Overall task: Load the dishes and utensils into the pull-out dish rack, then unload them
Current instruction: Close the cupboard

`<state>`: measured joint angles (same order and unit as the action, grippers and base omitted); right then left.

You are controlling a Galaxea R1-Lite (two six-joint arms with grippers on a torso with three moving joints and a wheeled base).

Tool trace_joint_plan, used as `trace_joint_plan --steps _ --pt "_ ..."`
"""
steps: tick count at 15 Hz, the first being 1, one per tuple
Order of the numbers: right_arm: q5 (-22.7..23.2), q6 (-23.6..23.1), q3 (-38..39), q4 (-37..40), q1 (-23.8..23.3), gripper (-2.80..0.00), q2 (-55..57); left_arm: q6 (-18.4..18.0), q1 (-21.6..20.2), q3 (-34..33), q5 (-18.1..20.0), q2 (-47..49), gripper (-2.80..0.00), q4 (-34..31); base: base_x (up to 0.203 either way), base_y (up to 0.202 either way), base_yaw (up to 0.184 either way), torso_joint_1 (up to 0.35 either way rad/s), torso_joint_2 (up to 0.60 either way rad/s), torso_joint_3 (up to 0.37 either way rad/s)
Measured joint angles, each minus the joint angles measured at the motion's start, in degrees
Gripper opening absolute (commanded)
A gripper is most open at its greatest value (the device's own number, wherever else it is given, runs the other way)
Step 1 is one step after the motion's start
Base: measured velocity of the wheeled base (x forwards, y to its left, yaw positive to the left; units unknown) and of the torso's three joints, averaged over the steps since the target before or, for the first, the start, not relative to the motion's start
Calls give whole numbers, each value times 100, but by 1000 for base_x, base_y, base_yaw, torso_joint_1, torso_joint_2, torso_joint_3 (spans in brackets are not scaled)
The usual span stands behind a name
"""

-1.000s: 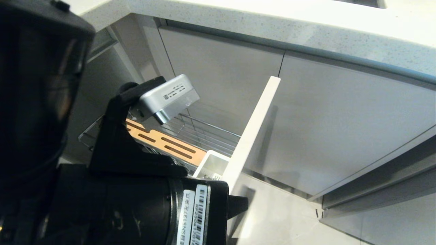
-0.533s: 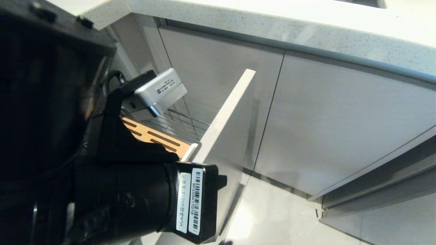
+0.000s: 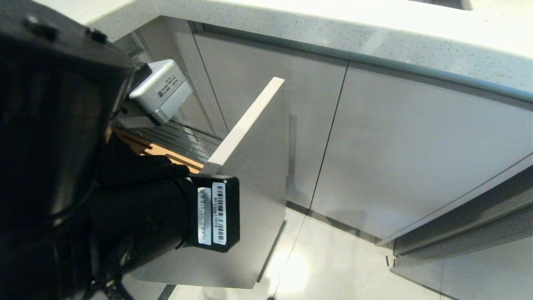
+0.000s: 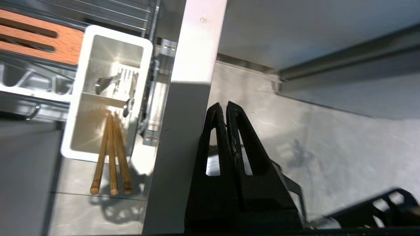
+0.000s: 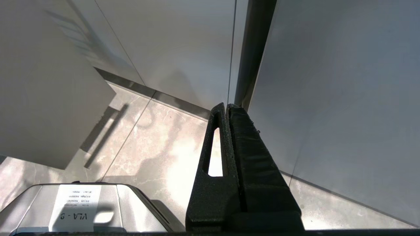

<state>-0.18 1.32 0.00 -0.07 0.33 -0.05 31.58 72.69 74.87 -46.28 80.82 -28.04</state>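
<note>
Left gripper [image 4: 226, 108]: fingers are pressing together with nothing between them, tips lying against the outer face of the front panel [image 4: 183, 98].
Pull-out dish rack [image 3: 175, 141]: is standing partly out of the cabinet, wire basket and slotted wooden strip [image 4: 39, 42] showing behind the panel.
Cutlery caddy [image 4: 108, 91]: is sitting just inside the panel; the chopsticks [image 4: 111, 154] are leaning in its nearer compartment, ends sticking out over the rim.
Right gripper [image 5: 226, 109]: is hanging closed and empty above the floor, well apart from the rack.
Surroundings: pale speckled countertop [image 3: 333, 25] is running above flat grey cabinet doors [image 3: 416, 158]; glossy light floor tiles [image 3: 333, 266] are catching glare.
</note>
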Motion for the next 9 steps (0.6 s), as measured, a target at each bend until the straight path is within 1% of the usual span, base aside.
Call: trace_joint_plan --steps 3,5,7,9 --pt "0 0 0 0 0 -280 0 -119 -57 -26 -170 -106 -280 6 0 0 0 0 0 0" --pt "0 0 0 0 -2 -280 0 -252 -191 -52 -250 -171 -280 13 0 0 0 0 0 0" --pt "0 0 0 0 0 -280 0 -456 -524 -109 -322 -230 -280 26 0 0 0 0 0 0" --pt "0 0 0 0 2 -280 0 -708 -1018 -149 -374 -285 -280 40 0 0 0 0 0 0"
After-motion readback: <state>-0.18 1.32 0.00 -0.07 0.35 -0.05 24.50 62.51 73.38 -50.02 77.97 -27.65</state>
